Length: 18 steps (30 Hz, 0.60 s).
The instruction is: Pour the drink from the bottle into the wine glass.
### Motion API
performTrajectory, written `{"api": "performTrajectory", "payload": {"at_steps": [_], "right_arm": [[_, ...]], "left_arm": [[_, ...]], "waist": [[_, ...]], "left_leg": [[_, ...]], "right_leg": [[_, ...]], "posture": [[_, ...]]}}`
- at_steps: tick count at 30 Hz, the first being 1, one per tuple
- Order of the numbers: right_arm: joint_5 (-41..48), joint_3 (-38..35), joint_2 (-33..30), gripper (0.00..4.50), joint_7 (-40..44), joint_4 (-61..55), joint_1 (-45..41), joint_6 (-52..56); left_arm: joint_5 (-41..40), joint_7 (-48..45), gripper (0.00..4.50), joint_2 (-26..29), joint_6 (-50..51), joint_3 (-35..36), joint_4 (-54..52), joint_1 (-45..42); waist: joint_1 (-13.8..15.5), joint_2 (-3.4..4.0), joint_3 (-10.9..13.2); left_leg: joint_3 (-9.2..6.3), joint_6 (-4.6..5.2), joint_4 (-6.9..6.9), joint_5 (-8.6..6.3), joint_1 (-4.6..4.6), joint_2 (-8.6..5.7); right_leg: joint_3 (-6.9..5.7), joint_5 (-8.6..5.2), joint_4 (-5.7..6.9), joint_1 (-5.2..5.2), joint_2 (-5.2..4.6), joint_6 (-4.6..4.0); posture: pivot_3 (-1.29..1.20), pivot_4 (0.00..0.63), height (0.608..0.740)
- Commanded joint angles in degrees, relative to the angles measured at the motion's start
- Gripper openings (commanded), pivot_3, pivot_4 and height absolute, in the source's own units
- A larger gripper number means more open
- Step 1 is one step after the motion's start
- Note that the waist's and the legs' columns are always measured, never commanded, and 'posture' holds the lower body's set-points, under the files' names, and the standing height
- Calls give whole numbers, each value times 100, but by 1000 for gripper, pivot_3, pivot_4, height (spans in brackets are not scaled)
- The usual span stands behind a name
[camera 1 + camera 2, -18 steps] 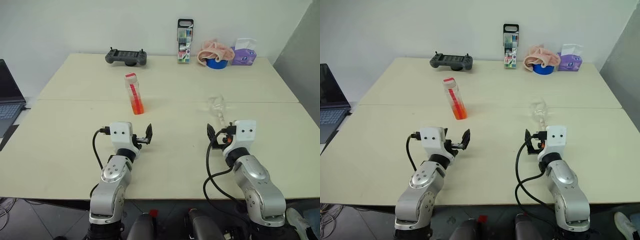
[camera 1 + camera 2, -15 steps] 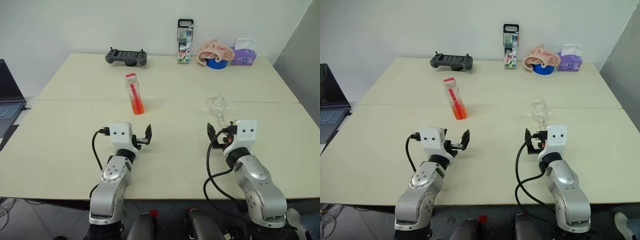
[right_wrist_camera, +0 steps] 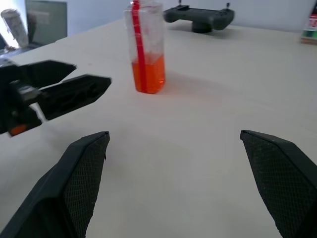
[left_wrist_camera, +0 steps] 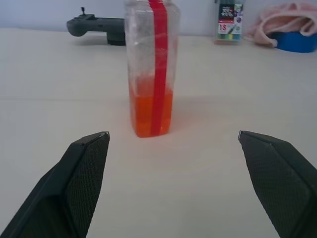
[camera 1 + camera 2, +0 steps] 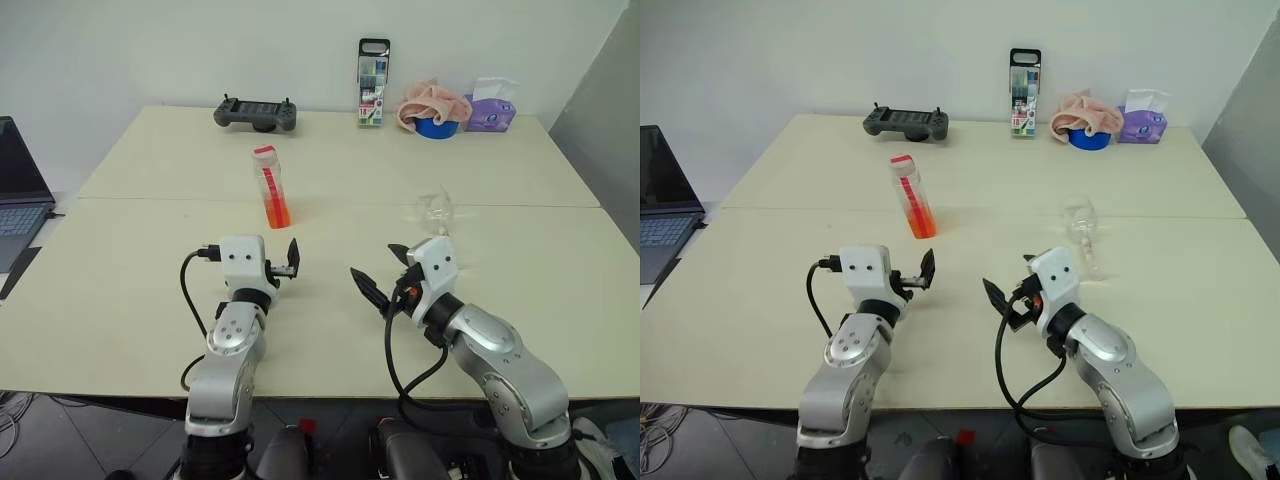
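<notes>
The left tool point(image 5: 282, 268), two black fingers on a white wrist block, hovers over the pale beige table point(image 5: 150, 300) with its fingers spread wide and nothing between them, pointing at the small slim clear plastic bottle point(image 5: 270, 187). That bottle stands upright with its red-and-white cap on, just ahead of the left tool and apart from it; translucent orange drink point(image 4: 150, 115) fills its lower part behind a red label strip. The right tool point(image 5: 384, 275) is likewise wide open and empty, angled toward the left tool and the bottle. The clear stemmed wine glass point(image 5: 434, 209) stands on the table beyond the right tool, well to the right of the bottle. Along the far edge sit a dark grey game controller point(image 5: 254, 114), a tall clear marker case point(image 5: 371, 82), a blue bowl with pink cloth point(image 5: 431, 110) and a purple tissue pack point(image 5: 489, 108).
</notes>
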Motion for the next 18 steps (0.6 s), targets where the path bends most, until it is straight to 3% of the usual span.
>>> {"api": "performTrajectory", "payload": {"at_steps": [1, 18], "right_arm": [[-23, -71, -39, 4500, 63, 183, -324, -161], [-232, -527, 63, 4500, 22, 1775, -1759, -956]], "left_arm": [[168, 261, 4481, -69, -302, 69, 297, -478], [300, 842, 4481, -191, -1639, 352, 2979, -2468]], "waist": [[0, 0, 0], [5, 0, 0]], "left_leg": [[-1, 0, 0, 0, -1, 0], [-10, -1, -6, 0, -7, -4]], "right_leg": [[-2, 0, -1, 0, 1, 0], [-15, 18, 3, -6, -12, -27]], "posture": [[0, 150, 740], [0, 150, 740]]}}
